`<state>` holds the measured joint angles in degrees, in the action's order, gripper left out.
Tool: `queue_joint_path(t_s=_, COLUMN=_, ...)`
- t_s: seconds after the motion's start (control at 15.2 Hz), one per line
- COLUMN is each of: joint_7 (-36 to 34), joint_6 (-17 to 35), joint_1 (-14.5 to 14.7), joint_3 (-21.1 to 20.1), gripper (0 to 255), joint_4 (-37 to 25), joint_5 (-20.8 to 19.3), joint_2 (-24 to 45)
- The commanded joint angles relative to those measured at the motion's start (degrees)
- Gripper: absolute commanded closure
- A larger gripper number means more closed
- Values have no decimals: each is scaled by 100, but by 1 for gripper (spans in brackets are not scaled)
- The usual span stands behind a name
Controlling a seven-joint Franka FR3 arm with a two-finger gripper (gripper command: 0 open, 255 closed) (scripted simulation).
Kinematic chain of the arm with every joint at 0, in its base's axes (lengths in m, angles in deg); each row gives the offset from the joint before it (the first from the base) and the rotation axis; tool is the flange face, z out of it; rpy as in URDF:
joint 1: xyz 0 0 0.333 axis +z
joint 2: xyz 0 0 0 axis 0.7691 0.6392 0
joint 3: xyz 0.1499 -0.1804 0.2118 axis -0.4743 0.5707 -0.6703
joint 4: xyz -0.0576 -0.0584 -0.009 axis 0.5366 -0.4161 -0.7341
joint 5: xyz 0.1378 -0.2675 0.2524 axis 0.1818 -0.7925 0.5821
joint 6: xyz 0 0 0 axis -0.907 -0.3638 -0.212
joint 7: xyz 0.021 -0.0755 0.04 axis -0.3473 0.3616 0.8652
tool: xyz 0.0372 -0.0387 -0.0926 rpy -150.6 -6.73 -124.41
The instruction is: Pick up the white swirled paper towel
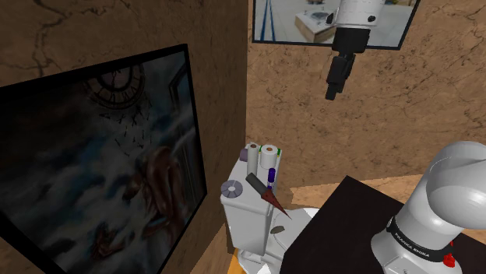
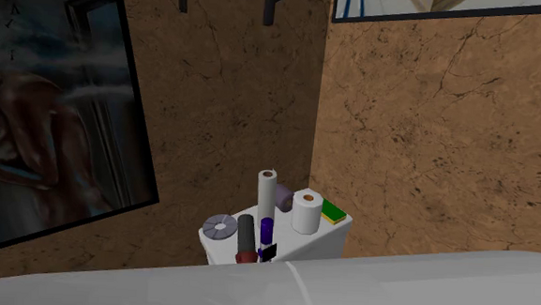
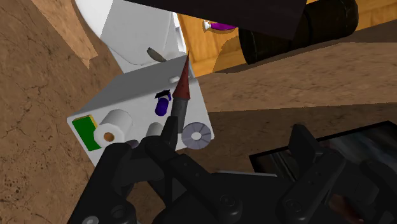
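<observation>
White arm (image 1: 448,191) aloft, black gripper (image 1: 334,87) high above toilet tank (image 1: 241,209), fingers (image 2: 270,6) apart.

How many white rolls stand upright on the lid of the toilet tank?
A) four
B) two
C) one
B: a tall narrow roll and a wider roll with an orange core stand there, the wider one next to a green pad.

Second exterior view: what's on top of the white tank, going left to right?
Flat grey disc, dark tube with a red end, tall narrow white roll, short wide white roll, flat green pad.
</observation>
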<state>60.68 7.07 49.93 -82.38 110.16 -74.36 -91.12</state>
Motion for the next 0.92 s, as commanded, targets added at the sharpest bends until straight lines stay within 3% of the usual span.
queue_joint_path(t_s=0.0, joint_7=0, joint_6=0, joint_1=0, joint_3=0, gripper=0, joint_4=0, joint_5=0, joint_2=0)
queue_joint_path(t_s=0.86, joint_7=463, joint_6=2214, joint_1=-87, joint_3=179, gripper=0, joint_4=135, joint_5=-134, joint_2=2166)
